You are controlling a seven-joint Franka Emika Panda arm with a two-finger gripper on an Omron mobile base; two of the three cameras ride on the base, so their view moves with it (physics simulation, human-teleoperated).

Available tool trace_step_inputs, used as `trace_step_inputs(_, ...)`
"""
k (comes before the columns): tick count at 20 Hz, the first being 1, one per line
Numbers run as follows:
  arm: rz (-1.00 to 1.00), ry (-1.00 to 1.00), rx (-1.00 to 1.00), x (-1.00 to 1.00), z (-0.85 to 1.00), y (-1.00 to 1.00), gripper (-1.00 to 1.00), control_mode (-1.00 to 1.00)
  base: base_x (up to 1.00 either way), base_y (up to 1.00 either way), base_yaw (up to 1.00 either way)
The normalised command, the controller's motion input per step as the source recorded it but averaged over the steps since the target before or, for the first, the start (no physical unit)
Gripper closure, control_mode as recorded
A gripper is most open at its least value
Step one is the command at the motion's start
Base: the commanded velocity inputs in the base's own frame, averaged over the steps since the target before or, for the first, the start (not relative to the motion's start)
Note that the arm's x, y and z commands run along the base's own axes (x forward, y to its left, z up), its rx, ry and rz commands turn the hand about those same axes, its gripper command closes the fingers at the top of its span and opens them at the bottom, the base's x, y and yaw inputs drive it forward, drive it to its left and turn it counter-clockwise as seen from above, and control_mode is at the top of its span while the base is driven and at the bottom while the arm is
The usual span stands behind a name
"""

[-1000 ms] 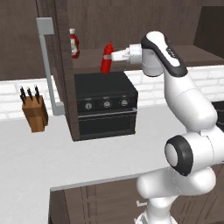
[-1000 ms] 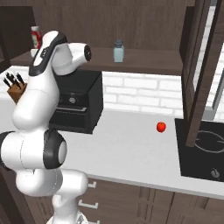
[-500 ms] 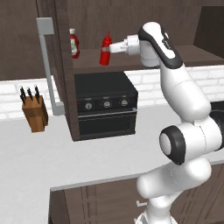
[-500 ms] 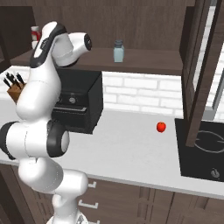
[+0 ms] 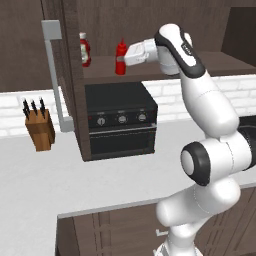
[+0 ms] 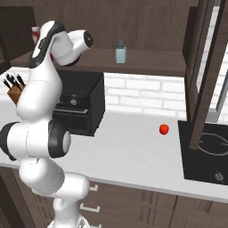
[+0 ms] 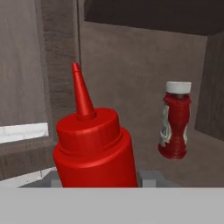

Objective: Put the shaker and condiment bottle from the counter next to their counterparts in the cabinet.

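The condiment bottle point(image 5: 120, 57) is all red with a pointed nozzle, upright, held in the claw point(image 5: 126, 56), whose jaws are clamped on its body from the side. In the hand view the bottle point(image 7: 92, 146) sits right in front of the claw, nozzle up. It sits at the level of the shelf of the cabinet point(image 5: 100, 65); can't tell if its base touches the shelf. Past the claw, further into the cabinet, stands the white-capped labelled red bottle point(image 5: 85, 50), near the held bottle but apart from it, also seen in the hand view point(image 7: 175, 121). On the same shelf, well off to the claw's other side, stands a pale blue shaker point(image 6: 120, 52) with a grey cap. Below the claw a black oven point(image 5: 120, 122) sits on the white counter point(image 5: 45, 175). A knife block point(image 5: 40, 127) stands on the counter beyond the cabinet door's grey bar handle point(image 5: 54, 75). A small red tomato-like thing point(image 6: 164, 129) lies on the counter, far from the claw, near a black cooktop point(image 6: 207, 151).
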Motion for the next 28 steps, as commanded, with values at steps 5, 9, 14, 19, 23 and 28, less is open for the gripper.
trace_step_inputs(5, 0.0, -0.07, -0.02, 0.05, 0.0, 0.11, 1.0, -1.0, 0.0, 0.0, 0.0)
trace_step_inputs(9, 0.0, 0.0, 0.09, 0.14, -0.05, 0.0, 1.0, -1.0, 0.0, 0.0, 0.0)
trace_step_inputs(14, 0.0, 0.0, 0.12, 0.21, -0.18, 0.01, 1.0, -1.0, 0.0, 0.0, 0.0)
trace_step_inputs(19, 0.0, 0.0, 0.01, 0.26, -0.13, 0.23, 1.0, -1.0, 0.0, 0.0, 0.0)
trace_step_inputs(23, 0.0, 0.0, 0.0, 0.32, -0.03, 0.34, 1.0, -1.0, 0.0, 0.0, 0.0)
trace_step_inputs(28, 0.0, 0.0, 0.0, 0.39, 0.0, 0.24, 1.0, -1.0, 0.0, 0.0, 0.0)
